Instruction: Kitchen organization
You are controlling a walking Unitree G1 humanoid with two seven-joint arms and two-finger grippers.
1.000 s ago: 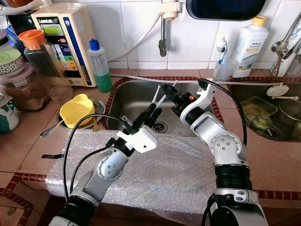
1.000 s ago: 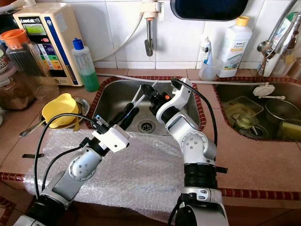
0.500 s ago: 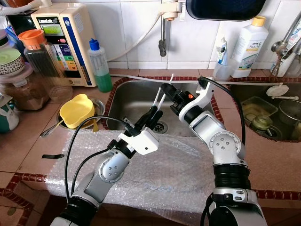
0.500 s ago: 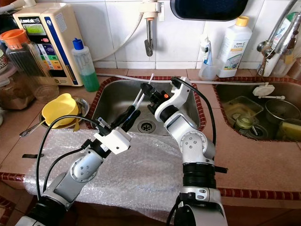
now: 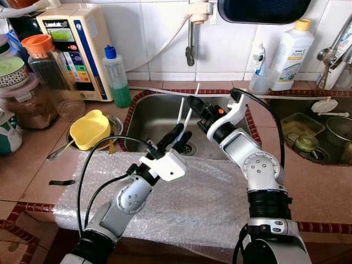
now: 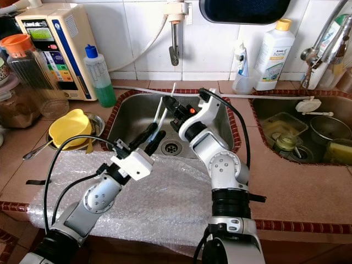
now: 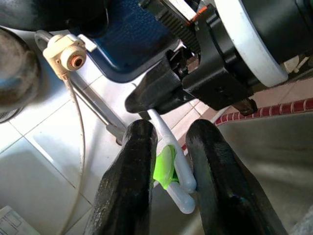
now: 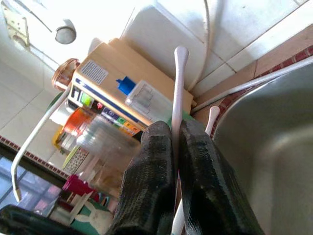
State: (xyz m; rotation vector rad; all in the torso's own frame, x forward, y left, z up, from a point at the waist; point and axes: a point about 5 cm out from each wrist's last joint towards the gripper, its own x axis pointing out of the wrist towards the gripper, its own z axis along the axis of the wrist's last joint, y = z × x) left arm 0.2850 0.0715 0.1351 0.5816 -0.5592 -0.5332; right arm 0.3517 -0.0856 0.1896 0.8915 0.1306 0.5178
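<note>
Two toothbrushes held over the sink, about to pass from the left gripper to the right.

Above the sink (image 5: 148, 113), the right gripper (image 5: 192, 104) is clamped on one of two white toothbrushes (image 5: 188, 116) held together; their long axis runs steeply from handle tips up and far, near the tap (image 5: 190, 33), down and near toward the left gripper (image 5: 177, 137). In the left wrist view, the left gripper's fingers (image 7: 128, 166) sit spread on either side of the lower ends, with green on one, still holding them. The left gripper is just below and nearer than the right, so the next move is likely the left letting go. Compared with a second ago, the right gripper has swung left and the brushes now stand more upright.
</note>
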